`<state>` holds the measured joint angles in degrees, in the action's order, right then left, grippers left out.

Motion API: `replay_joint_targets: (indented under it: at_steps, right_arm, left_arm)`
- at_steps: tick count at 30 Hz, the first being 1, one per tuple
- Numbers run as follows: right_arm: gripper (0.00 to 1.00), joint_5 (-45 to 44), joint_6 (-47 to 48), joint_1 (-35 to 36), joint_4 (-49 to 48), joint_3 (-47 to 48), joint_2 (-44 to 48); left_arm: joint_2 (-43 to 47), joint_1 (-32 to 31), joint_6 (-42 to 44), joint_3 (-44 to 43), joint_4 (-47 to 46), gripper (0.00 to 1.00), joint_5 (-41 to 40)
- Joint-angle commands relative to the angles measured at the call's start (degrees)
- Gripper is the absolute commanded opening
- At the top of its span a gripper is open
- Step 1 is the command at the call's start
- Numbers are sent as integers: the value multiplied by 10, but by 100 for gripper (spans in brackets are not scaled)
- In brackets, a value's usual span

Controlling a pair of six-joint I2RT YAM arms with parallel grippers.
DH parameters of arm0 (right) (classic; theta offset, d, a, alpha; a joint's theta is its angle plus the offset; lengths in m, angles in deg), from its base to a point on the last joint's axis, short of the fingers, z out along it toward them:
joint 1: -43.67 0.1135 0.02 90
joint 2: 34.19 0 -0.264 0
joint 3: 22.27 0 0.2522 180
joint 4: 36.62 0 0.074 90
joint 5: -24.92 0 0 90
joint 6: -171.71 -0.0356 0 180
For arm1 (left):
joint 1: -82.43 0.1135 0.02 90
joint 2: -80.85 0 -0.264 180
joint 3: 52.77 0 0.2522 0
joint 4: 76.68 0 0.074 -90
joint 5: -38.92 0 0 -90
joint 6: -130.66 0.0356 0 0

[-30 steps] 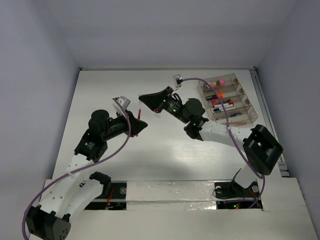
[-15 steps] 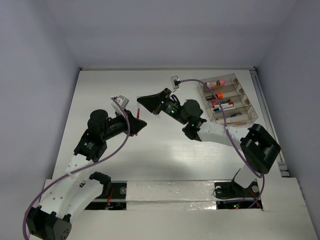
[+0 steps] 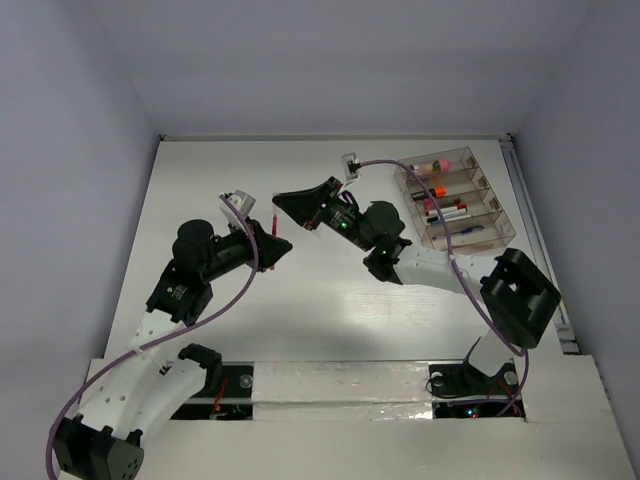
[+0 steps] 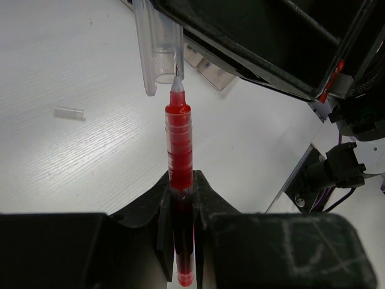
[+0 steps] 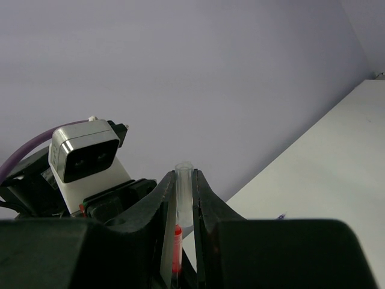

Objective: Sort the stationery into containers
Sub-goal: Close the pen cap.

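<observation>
— From above, caught what?
— Caught the left gripper (image 3: 280, 245) and the right gripper (image 3: 281, 201) nose to nose above the white table (image 3: 200, 170), well apart from the clear plastic four-compartment organiser (image 3: 508, 228) at the far right, stocked with pink, orange and red pieces.
— And through the left wrist?
— Showed the left gripper clamped on a thin red translucent pen (image 4: 179, 150), tip at the mouth of a clear plastic cap (image 4: 157, 60); touching or just short, could not tell. Spotted also a small clear stub (image 4: 69, 112) lying on the table beyond.
— Through the right wrist?
— Found the right gripper pinched shut on that cap, upright between the fingers, with the pen's red barrel just below.
— Step in hand?
— Judged as capping the pen before sorting. Called next for a straight push along the pen's axis, then one side letting go and a carry to a pen compartment.
</observation>
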<state>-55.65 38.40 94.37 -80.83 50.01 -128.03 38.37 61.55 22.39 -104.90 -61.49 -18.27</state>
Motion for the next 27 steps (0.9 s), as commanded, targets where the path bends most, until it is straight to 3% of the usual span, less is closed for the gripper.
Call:
replay_joint_targets:
  at_steps: [1, 8, 27]
  right_arm:
    - [0, -5, 9, 10, -52, 12, 2]
    - [0, -63, 21, 10, 19, 55, 7]
    - [0, -58, 20, 20, -25, 16, 17]
  left_arm:
    - [10, 3, -4, -9, -36, 0, 9]
    - [2, 3, -5, -8, -40, 0, 29]
    - [13, 8, -3, -9, -32, 0, -3]
